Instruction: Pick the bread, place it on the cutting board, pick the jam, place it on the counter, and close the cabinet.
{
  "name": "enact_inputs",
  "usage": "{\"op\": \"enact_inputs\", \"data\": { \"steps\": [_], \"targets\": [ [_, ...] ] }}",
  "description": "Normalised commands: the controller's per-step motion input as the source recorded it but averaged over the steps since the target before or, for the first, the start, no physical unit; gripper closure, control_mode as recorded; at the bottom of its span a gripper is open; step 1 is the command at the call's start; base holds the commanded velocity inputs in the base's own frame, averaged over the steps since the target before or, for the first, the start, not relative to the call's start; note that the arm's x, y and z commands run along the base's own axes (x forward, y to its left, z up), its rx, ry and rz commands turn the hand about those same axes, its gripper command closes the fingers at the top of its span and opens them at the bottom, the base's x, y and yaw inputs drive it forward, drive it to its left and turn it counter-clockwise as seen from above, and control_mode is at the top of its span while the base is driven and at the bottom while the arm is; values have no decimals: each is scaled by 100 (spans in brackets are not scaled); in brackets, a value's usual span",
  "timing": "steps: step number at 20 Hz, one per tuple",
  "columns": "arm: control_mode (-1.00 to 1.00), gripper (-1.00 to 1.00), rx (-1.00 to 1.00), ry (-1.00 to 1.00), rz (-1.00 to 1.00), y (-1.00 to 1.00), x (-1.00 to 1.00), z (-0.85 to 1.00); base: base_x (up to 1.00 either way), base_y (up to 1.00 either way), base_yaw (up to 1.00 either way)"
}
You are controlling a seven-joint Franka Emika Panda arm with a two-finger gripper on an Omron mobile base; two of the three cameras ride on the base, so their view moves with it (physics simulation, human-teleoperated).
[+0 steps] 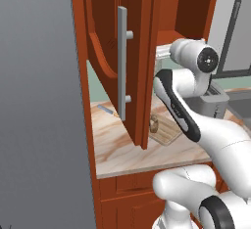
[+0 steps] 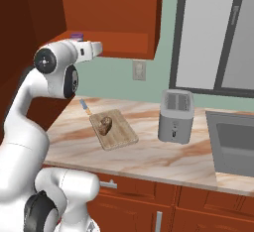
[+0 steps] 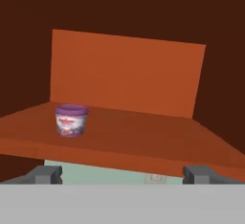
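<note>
Already on the cutting board, the bread stands as a small tan-brown lump with a rounded top. The board is a flat rectangle of pale wood with fine parallel grooves, lying at an angle on the worktop, a smooth beige-pink slab with swirling veins. The jam, a small squat tub with a purple lid and a printed label, sits alone on the left part of the shelf inside the cabinet. The cabinet is glossy reddish-brown wood; its door hangs open, showing an arched raised panel and a long vertical grey bar handle.

The end effector is raised to shelf height, facing into the cabinet. Its two dark finger tips stand wide apart, holding and touching nothing, with the jam well beyond them.

Further right on the worktop stand a boxy silver toaster and a recessed grey sink.
</note>
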Motion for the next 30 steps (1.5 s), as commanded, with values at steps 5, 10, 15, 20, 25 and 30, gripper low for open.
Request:
{"op": "enact_inputs", "data": {
  "steps": [5,10,15,20,25,30],
  "targets": [
    [-100,-100,0,14,0,24,-5,42,0,0,0],
    [-100,-100,0,14,0,16,0,21,0,0,0],
    [-100,-100,0,13,-1,3,0,6,0,0,0],
    [-100,-100,-2,7,0,3,0,0,0,0,0],
    [-100,-100,-2,2,0,12,7,-7,0,0,0],
    [-100,-100,0,0,0,12,14,-15,0,0,0]
  ]
}}
